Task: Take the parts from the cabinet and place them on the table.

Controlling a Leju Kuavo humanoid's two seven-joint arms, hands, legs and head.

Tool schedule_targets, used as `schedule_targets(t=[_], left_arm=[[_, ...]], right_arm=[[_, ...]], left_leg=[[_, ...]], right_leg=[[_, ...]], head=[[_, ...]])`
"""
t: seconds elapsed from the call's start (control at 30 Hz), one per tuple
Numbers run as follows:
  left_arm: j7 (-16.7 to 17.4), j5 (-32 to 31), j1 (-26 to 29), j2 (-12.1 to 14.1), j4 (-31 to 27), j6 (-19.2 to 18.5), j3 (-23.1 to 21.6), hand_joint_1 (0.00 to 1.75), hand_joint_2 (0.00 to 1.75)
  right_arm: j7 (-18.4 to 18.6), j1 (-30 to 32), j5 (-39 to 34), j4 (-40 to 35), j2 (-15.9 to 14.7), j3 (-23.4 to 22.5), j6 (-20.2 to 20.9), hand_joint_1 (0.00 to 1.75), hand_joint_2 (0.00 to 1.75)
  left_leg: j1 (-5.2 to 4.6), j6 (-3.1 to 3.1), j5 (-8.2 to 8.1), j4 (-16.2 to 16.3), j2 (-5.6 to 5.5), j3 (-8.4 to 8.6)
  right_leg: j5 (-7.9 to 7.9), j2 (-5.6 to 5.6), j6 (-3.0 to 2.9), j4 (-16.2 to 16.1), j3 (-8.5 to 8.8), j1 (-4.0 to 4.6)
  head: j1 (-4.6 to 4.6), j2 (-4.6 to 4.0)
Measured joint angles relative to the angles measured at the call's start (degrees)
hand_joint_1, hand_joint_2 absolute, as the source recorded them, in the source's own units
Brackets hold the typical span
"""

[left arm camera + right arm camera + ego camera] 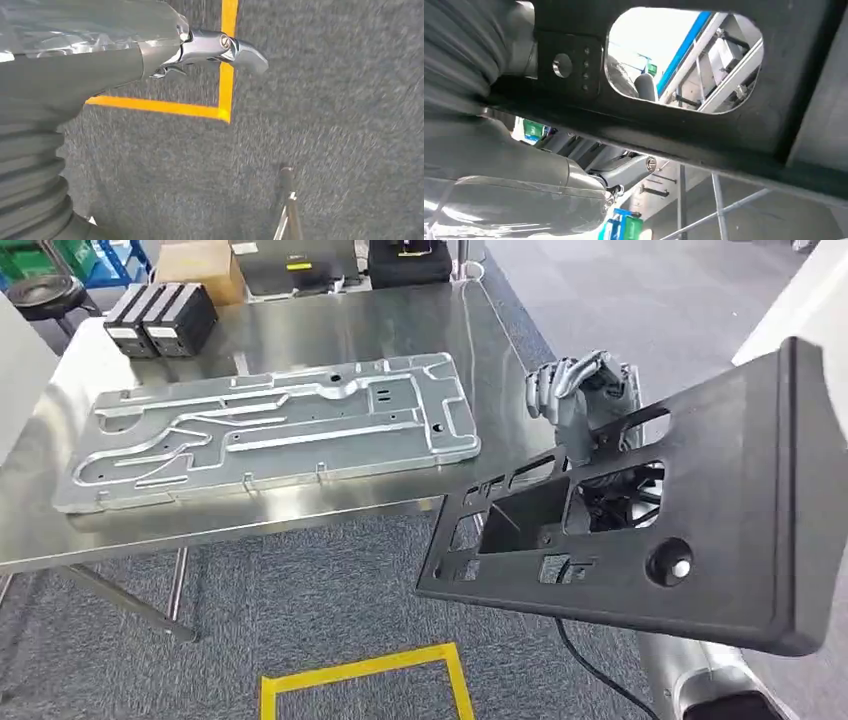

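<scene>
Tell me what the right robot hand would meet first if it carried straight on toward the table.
Probably the steel table edge, then the metal plate on it. The right robot hand holds the black panel beside that edge; depth is unclear.

The right hand [580, 390] is showing silver-grey metallic fingers [560, 380]; the left hand [100, 55] is showing a grey ribbed cover, glossy silver thumb and one visible screw
</scene>
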Motion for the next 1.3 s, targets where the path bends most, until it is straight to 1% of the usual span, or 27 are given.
schedule_targets(t=[0.03, 0.07, 0.13, 0.2, 0.23, 0.27, 0.3, 0.37, 0.4, 0.43, 0.47, 0.5, 0.53, 0.57, 0.6, 0.63, 0.73, 0.77, 0.8, 0.87, 0.9, 0.93, 0.97, 1.03, 1.13, 1.23, 1.3], left_arm=[[0.0, 0.0, 0.2, 0.0, 0.0, 0.0, 0.0, 0.00, 1.75], [0.0, 0.0, 0.2, 0.0, 0.0, 0.0, 0.0, 0.00, 1.75], [0.0, 0.3, -0.3, 0.0, 0.0, 0.0, 0.0, 0.00, 1.75], [0.0, 0.5, -0.6, 0.2, 0.0, -0.1, 0.0, 0.00, 1.75], [0.0, 0.5, -0.6, 0.2, 0.0, -0.1, 0.0, 0.00, 1.75], [0.0, 0.5, -0.6, 0.2, 0.0, -0.1, 0.0, 0.00, 1.75], [0.0, 0.5, -0.6, 0.2, 0.0, -0.1, 0.0, 0.00, 1.75], [0.0, 0.6, -0.4, 0.2, 0.0, 0.0, 0.0, 0.00, 1.75], [0.0, 0.5, -0.4, 0.2, 0.0, 0.0, 0.0, 0.00, 1.75], [0.0, 0.5, -0.4, 0.2, 0.0, 0.0, 0.0, 0.00, 1.75], [0.0, 0.5, -0.4, 0.1, 0.0, 0.0, 0.0, 0.00, 1.75], [0.0, 0.5, -0.3, 0.0, 0.0, 0.0, 0.0, 0.00, 1.75], [0.0, 0.5, -0.4, -0.1, 0.0, 0.0, 0.0, 0.00, 1.75], [0.0, 0.5, -0.5, -0.1, 0.0, 0.0, 0.0, 0.00, 1.75], [0.0, 0.7, -0.5, -0.1, 0.0, 0.0, 0.0, 0.00, 1.75], [0.0, 0.6, -0.5, 0.0, 0.0, 0.0, 0.0, 0.00, 1.75], [0.0, 0.5, -0.6, 0.0, 0.0, 0.0, 0.0, 0.00, 1.75], [0.0, 0.5, -0.7, 0.0, 0.0, 0.0, 0.0, 0.00, 1.75], [0.0, 0.5, -0.7, 0.0, 0.0, 0.0, 0.0, 0.00, 1.75], [0.0, 0.5, -0.5, 0.0, 0.0, 0.0, 0.0, 0.00, 1.75], [0.0, 0.5, -0.4, 0.0, 0.0, 0.2, 0.0, 0.00, 1.75], [0.0, 0.5, -0.3, 0.0, 0.0, 0.2, 0.0, 0.00, 1.75], [-0.1, 0.6, -0.3, 0.0, 0.0, 0.2, 0.0, 0.00, 1.75], [-0.2, 0.5, -0.2, 0.0, 0.0, 0.3, 0.0, 0.00, 1.75], [-0.5, 0.7, -0.2, 0.0, 0.0, 0.3, 0.0, 0.00, 1.75], [-0.6, 0.6, -0.5, 0.0, 0.0, 0.1, 0.0, 0.00, 1.75], [-1.1, 0.6, -0.6, 0.0, 0.0, -0.5, 0.0, 0.00, 1.75]], right_arm=[[0.0, 0.3, 0.0, 0.0, 0.0, 0.0, 0.0, 1.75, 1.75], [0.0, 0.3, 0.0, -0.1, 0.0, 0.0, 0.0, 1.75, 1.75], [0.0, 0.1, 0.0, -0.4, 0.0, 0.0, 0.0, 1.75, 1.75], [0.0, -0.2, 0.0, -0.7, -0.1, -0.2, 0.0, 1.75, 1.75], [0.0, -0.2, 0.0, -0.7, 0.0, -0.2, 0.0, 1.75, 1.75], [0.0, 0.0, 0.0, -0.7, -0.1, -0.2, 0.0, 1.75, 1.75], [0.0, 0.1, -0.1, -0.7, -0.2, -0.2, 0.0, 1.75, 1.75], [0.0, 0.1, -0.1, -0.7, -0.2, -0.2, 0.0, 1.75, 1.75], [0.0, 0.1, -0.1, -0.7, -0.3, -0.2, 0.0, 1.75, 1.75], [0.0, 0.1, 0.0, -0.7, -0.3, -0.2, 0.0, 1.75, 1.75], [0.0, 0.1, 0.0, -0.7, -0.4, -0.2, 0.0, 1.75, 1.75], [0.0, 0.2, 0.0, -0.6, -0.4, -0.2, 0.0, 1.75, 1.75], [0.0, 0.2, -0.1, -0.6, -0.5, -0.3, 0.0, 1.75, 1.75], [0.1, 0.4, -0.1, -0.5, -0.5, -0.3, -0.1, 1.75, 1.75], [0.1, 0.4, 0.0, -0.5, -0.5, -0.3, -0.1, 1.75, 1.75], [0.1, 0.3, -0.1, -0.6, -0.5, -0.3, -0.1, 1.75, 1.75], [0.1, -0.3, 0.0, -0.6, -0.5, -0.3, 0.0, 1.75, 1.75], [0.1, -0.3, 0.0, -0.6, -0.5, -0.3, 0.1, 1.75, 1.75], [0.1, -0.3, 0.0, -0.6, -0.5, -0.3, 0.1, 1.75, 1.75], [0.0, -0.3, 0.0, -0.4, -0.5, -0.3, 0.0, 1.75, 1.75], [-0.1, -0.3, 0.0, -0.4, -0.5, -0.3, -0.1, 1.75, 1.75], [-0.4, -0.2, 0.2, -0.4, -0.5, -0.3, -0.3, 1.75, 1.75], [-0.8, -0.1, 0.6, -0.6, -0.5, -0.3, -0.4, 1.75, 1.75], [-1.2, 0.1, 1.7, -1.2, -0.5, -0.3, -1.1, 1.75, 1.75], [-0.9, 0.3, 3.7, -2.5, -0.5, -0.3, -3.0, 1.75, 1.75], [1.6, -0.6, 5.2, -4.0, -0.8, -0.5, -5.9, 1.75, 1.75], [4.6, -3.5, 5.5, -3.2, -1.0, -0.5, -7.9, 1.75, 1.75]], left_leg=[[-0.45, -0.12, 1.54, -0.9, -0.03, 0.01], [-0.92, 0.06, 0.45, -0.7, 0.12, 0.84], [-1.11, 1.03, -0.70, -1.3, 0.12, 2.34], [-0.72, 1.63, -1.76, -2.0, 0.03, 4.59], [-0.66, 1.87, -2.50, -2.2, 0.02, 5.50], [-0.62, 1.90, -3.38, -2.4, -0.02, 6.56], [-0.59, 1.90, -4.38, -2.5, -0.16, 7.81], [-0.40, 1.81, -6.45, -2.5, -0.46, 10.45], [-0.27, 1.66, -7.51, -2.5, -0.61, 11.84], [-0.17, 1.49, -8.59, -2.5, -0.73, 13.26], [-0.09, 1.31, -9.81, -2.6, -0.76, 14.76], [-0.10, 1.08, -10.90, -2.8, -0.78, 15.29], [-0.28, 0.82, -12.03, -2.5, -0.91, 16.68], [-0.43, 0.36, -12.74, -3.2, -0.93, 17.25], [-0.46, 0.09, -12.98, -4.2, -0.85, 18.16], [-0.56, -0.35, -10.75, -2.2, -0.82, 18.61], [-0.21, -1.08, -6.27, 7.7, -0.74, 14.09], [-0.17, -1.37, -7.20, 11.6, -0.74, 10.61], [-0.13, -1.60, -9.88, 13.8, -0.74, 7.98], [-0.05, -1.89, -16.29, 14.9, -0.73, 4.69], [-0.02, -1.74, -18.09, 13.9, -0.72, 3.80], [0.03, -1.73, -17.54, 11.7, -0.72, 3.60], [0.04, -1.44, -14.54, 7.7, -0.71, 3.97], [-0.03, -0.78, -4.17, -0.7, -0.52, 5.23], [-0.35, 0.02, -2.35, -1.4, -0.51, 5.33], [0.09, 0.82, -2.25, -2.2, -0.57, 6.04], [-0.04, 1.36, -2.61, -2.1, -0.54, 6.01]], right_leg=[[-1.01, 0.52, 0.54, 0.1, 0.95, 0.09], [-1.87, 0.51, 0.97, -0.3, 1.40, -0.16], [-0.46, 0.49, 1.74, 1.7, 1.79, -0.38], [2.98, 0.03, 2.07, 10.1, -2.76, -0.55], [3.36, -0.10, 2.27, 14.3, -5.94, -0.57], [1.69, -0.13, 2.50, 17.6, -9.14, -0.71], [-1.71, -0.16, 2.71, 19.2, -11.89, -0.80], [-7.79, -0.36, 2.79, 18.3, -15.13, -0.83], [-8.54, -0.41, 2.82, 16.4, -15.93, -0.83], [-7.13, -0.41, 2.95, 13.3, -16.26, -0.83], [-1.56, -0.43, 2.98, 8.9, -16.24, -0.82], [7.73, -0.67, 2.86, 4.2, -16.19, -0.79], [13.50, -0.89, 2.42, 2.1, -16.32, -0.49], [12.51, -0.90, 1.65, 2.5, -15.84, -0.35], [12.66, -0.71, 1.39, 2.4, -15.31, -0.29], [11.86, -0.34, 0.86, 1.6, -13.79, -0.50], [9.80, -0.38, -0.17, 0.3, -10.16, -0.62], [8.97, -0.35, -0.41, 0.2, -9.12, -0.60], [8.19, -0.34, -0.54, 0.2, -8.34, -0.59], [7.33, -0.26, -0.55, 0.2, -6.68, -0.62], [6.72, -0.03, -0.48, 0.2, -5.91, -0.66], [6.20, -0.03, -0.40, 0.2, -5.30, -0.66], [5.68, 0.02, -0.31, 0.2, -4.67, -0.65], [4.83, 0.06, 0.01, 0.2, -3.98, -0.60], [3.29, 0.46, 1.16, 0.8, -3.68, -0.21], [2.07, 0.03, 2.05, 2.0, -3.56, -0.35], [-1.83, -0.25, 2.28, 9.8, -8.13, -0.40]], head=[[0.00, 0.00], [0.00, 0.00], [-0.04, 0.00], [-0.04, 0.00], [0.00, 0.00], [0.00, 0.00], [0.00, 0.00], [0.00, 0.00], [0.00, 0.00], [0.00, 0.00], [0.00, 0.00], [0.02, 0.00], [0.00, 0.00], [-0.02, 0.00], [0.02, 0.00], [0.00, 0.00], [0.00, 0.00], [0.00, 0.00], [0.00, 0.00], [0.00, 0.00], [0.00, 0.00], [0.00, 0.00], [0.00, 0.00], [0.00, 0.00], [0.00, 0.00], [0.00, 0.00], [0.00, 0.00]])
